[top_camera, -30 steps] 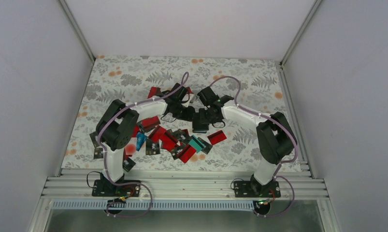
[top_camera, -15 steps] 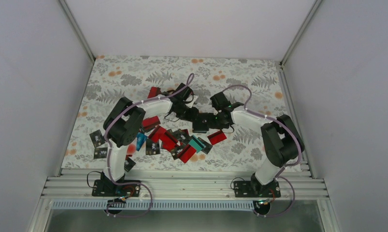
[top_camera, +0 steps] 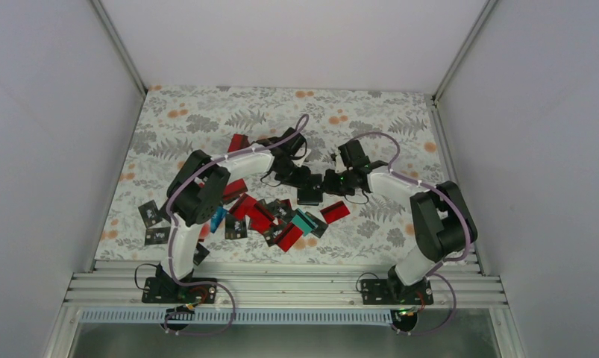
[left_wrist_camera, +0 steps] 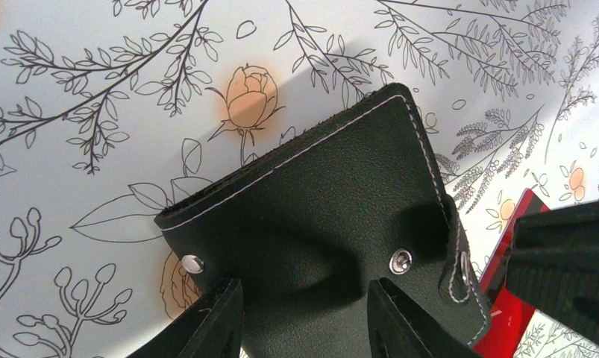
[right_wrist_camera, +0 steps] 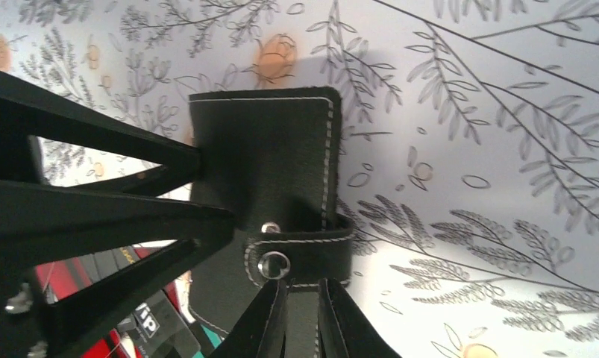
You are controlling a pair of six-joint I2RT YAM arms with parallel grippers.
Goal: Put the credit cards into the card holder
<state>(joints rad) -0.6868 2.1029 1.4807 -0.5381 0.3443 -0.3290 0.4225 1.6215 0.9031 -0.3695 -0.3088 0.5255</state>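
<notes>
Opening of the holder (left_wrist_camera: 318,201) is judged the step in hand. It is pinned flat under the half-spread left gripper (left_wrist_camera: 303,287), and its strap (right_wrist_camera: 311,250) is not held by the near-closed right gripper (right_wrist_camera: 302,287). Next, the strap must be drawn clear. Matte black, white-stitched leather is seen. Cards (top_camera: 262,216) lie beside the left gripper.
</notes>
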